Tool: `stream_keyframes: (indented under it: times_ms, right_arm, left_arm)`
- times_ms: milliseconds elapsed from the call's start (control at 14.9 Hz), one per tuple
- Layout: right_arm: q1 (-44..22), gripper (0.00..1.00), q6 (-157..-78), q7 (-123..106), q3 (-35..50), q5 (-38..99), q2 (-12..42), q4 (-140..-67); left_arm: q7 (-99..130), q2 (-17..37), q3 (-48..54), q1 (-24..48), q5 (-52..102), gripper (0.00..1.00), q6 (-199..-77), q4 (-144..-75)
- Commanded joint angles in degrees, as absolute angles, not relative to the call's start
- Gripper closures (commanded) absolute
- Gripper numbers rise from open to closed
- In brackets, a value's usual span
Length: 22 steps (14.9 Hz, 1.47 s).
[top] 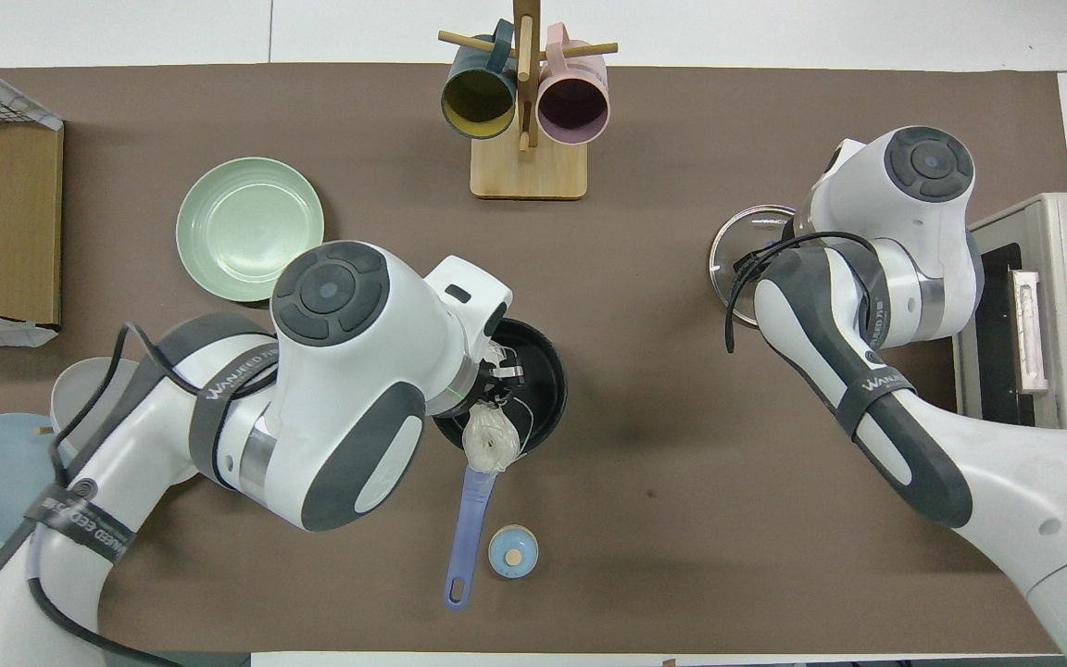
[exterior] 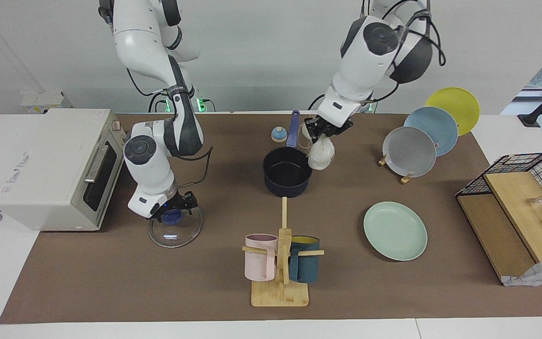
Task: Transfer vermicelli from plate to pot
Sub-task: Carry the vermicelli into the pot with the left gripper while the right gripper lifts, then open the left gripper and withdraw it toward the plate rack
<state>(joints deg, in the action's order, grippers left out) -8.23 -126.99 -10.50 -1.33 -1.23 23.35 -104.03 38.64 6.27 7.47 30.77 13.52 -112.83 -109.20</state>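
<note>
My left gripper (exterior: 320, 133) is shut on a whitish clump of vermicelli (exterior: 321, 154) that hangs below it. The clump (top: 491, 438) is over the rim of the dark navy pot (exterior: 286, 173), where the long blue handle (top: 467, 530) joins it. The pot (top: 541, 394) stands mid-table and its inside shows only black. The mint-green plate (exterior: 394, 230) lies bare, farther from the robots, toward the left arm's end (top: 249, 229). My right gripper (exterior: 176, 207) is low over the blue knob of a glass lid (exterior: 175, 234) in front of the toaster oven.
A wooden mug rack (exterior: 279, 292) with a pink and a teal mug stands farther out than the pot. A small blue round piece (exterior: 278, 134) lies by the handle. Grey (exterior: 411, 151), blue and yellow plates stand in a rack. The toaster oven (exterior: 50, 165) and a wire basket (exterior: 525, 188) flank the mat.
</note>
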Motion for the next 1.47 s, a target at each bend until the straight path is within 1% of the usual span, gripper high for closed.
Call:
stream_keyframes:
  times_ms: [0, 67, 268, 335, 469, 536, 603, 670, 737, 804, 872, 1140, 1274, 1408]
  right_arm:
    - [-7.21, 0.15, -127.97, -13.7, -0.88, -0.18, 22.59, -105.12]
    - [-7.12, 0.16, -127.71, -13.97, -0.88, -0.26, 22.59, -105.03]
    - [-7.03, 0.26, -127.35, -13.97, -0.88, -0.26, 22.59, -104.77]
    - [-7.03, 0.32, -127.18, -13.97, -0.88, -0.26, 22.59, -104.68]
    - [-7.03, 0.4, -126.74, -13.97, -0.88, -0.26, 22.59, -104.33]
    - [-7.03, 0.44, -126.13, -13.97, -0.88, -0.26, 22.59, -104.15]
    - [-7.12, 0.45, -125.69, -13.97, -0.88, -0.26, 22.59, -103.54]
    - [-7.12, 0.45, -125.16, -14.06, -0.88, -0.35, 22.59, -103.19]
    - [-7.12, 0.45, -124.63, -14.06, -0.88, -0.26, 22.59, -102.66]
    - [-7.12, 0.45, -123.85, -14.06, -0.88, -0.26, 22.59, -102.05]
    - [-7.12, 0.45, -123.23, -14.06, -0.88, -0.26, 22.59, -101.52]
    - [-7.65, 0.45, -121.39, -13.89, -0.88, -0.18, 22.59, -99.94]
    - [-8.17, 0.45, -116.92, -13.28, -0.44, -0.09, 22.41, -96.26]
    - [-8.26, 0.44, -112.09, -10.31, 2.01, -0.09, 22.33, -92.04]
  left_arm:
    - [38.94, 6.85, 6.33, 31.82, 15.03, 1.0, -117.94, -112.49]
    - [38.94, 7.81, 6.24, 31.9, 14.94, 1.0, -118.82, -112.59]
    - [38.67, 11.5, 6.24, 32.26, 14.94, 1.0, -123.21, -112.59]
    - [38.41, 12.12, 6.15, 32.17, 14.94, 1.0, -124.61, -112.59]
    - [37.27, 12.74, 6.15, 32.08, 14.94, 1.0, -125.59, -112.59]
    - [36.22, 12.74, 6.15, 32.08, 14.94, 1.0, -125.86, -112.67]
    - [35.78, 12.74, 6.07, 32.08, 14.94, 1.0, -125.42, -112.5]
    - [35.68, 12.74, 6.15, 31.65, 14.51, 0.58, -124.81, -111.89]
    - [35.51, 12.14, 5.98, 31.55, 14.33, 0.02, -124.46, -111.45]
    - [35.59, 11.08, 5.45, 31.29, 14.07, 0.0, -122.02, -110.14]
    - [35.51, 9.77, 5.36, 29.9, 13.28, 0.0, -117.73, -107.34]
    - [31.14, 6.6, 5.1, 18.84, 8.01, 0.0, -97.17, -92.84]
    - [21.5, 3.62, 5.01, 11.46, 7.21, 0.0, -90.38, -90.36]
    - [14.19, 1.24, 5.1, 7.4, 3.18, 0.0, -88.43, -90.53]
